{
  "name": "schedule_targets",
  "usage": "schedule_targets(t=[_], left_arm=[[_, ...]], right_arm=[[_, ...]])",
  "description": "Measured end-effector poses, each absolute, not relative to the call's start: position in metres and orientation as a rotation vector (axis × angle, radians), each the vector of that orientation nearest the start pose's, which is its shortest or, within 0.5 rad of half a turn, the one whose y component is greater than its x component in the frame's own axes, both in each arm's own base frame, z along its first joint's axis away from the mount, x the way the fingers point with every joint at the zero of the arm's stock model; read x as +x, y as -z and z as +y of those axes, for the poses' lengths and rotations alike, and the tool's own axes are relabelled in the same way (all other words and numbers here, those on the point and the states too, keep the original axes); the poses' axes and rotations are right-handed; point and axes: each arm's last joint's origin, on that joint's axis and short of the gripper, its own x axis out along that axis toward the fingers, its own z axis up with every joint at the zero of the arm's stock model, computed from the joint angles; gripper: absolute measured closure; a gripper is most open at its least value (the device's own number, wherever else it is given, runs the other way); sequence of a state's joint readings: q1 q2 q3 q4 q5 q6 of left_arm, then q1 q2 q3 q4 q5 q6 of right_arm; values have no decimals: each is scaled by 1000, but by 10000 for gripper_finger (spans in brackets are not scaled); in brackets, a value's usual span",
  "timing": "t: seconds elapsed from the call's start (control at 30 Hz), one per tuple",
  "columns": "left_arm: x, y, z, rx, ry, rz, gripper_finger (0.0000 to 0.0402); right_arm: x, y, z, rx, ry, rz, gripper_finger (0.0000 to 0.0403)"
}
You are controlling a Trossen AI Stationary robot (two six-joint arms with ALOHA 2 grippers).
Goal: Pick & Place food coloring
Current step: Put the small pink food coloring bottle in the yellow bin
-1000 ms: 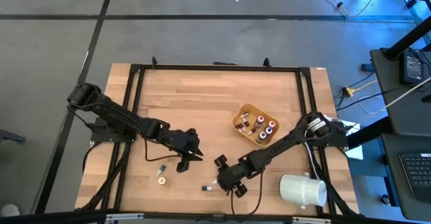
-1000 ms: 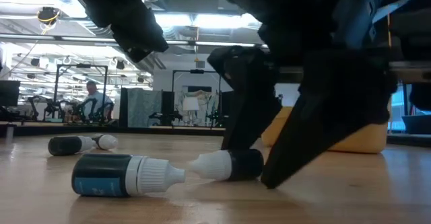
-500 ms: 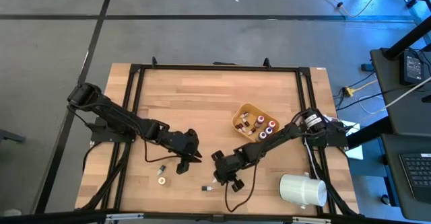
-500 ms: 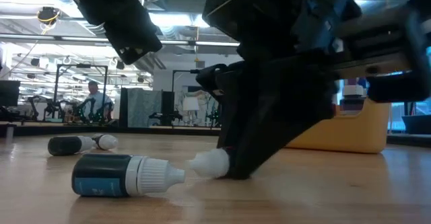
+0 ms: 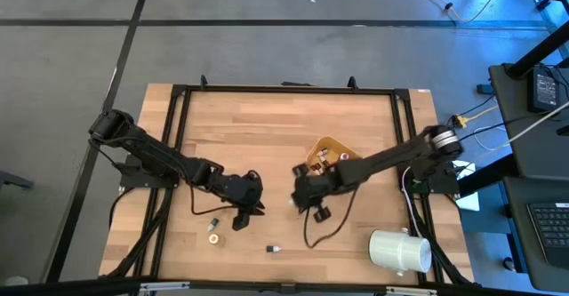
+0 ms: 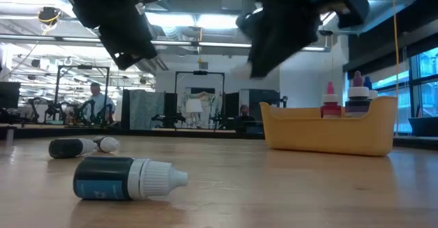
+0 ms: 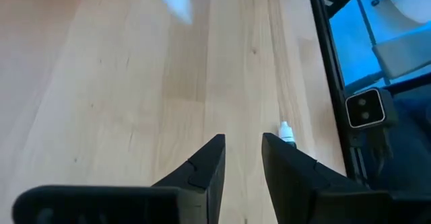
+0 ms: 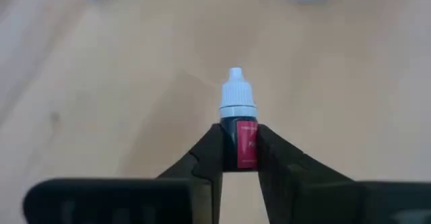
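Item: 1 food coloring bottle [image 8: 238, 126], white cap forward, clamped between right gripper [image 5: 307, 198] fingers, lifted off tabletop [image 5: 267, 136] just beside yellow bowl [image 5: 331, 145], likely destination. Left gripper [image 5: 246, 204]: fingers near-closed, empty.

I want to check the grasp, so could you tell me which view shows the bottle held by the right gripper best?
The right wrist view: the bottle, white cap outward, sits clamped between the right gripper fingers. The high view hides it under the arm, the low view gives only a pale blur, and the left wrist view shows a blurred white shape.
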State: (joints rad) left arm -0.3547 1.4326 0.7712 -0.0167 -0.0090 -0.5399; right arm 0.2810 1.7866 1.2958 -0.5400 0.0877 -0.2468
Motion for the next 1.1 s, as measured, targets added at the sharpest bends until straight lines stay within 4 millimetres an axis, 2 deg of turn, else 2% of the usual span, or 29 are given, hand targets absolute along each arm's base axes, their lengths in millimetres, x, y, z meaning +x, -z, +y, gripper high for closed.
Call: schedule_targets(t=[0.23, 0.37, 0.53, 0.63, 0.9, 1.1], left_arm=[[270, -201, -101, -362, 88, 721, 305], [270, -200, -100, -356, 69, 720, 307], [270, -200, -101, -360, 92, 735, 308], [268, -198, -102, -363, 115, 766, 304], [263, -193, -101, -246, 159, 839, 299], [254, -185, -99, -218, 129, 952, 291]], right_arm=[[324, -253, 54, -356, -16, 1111, 328], [320, -254, 26, -299, 82, 1172, 327], [325, -240, -1, -213, 118, 1260, 325], [328, -230, -10, -184, 121, 1292, 325], [338, -204, -16, -155, 132, 1375, 324], [341, -194, -16, -149, 136, 1406, 324]])
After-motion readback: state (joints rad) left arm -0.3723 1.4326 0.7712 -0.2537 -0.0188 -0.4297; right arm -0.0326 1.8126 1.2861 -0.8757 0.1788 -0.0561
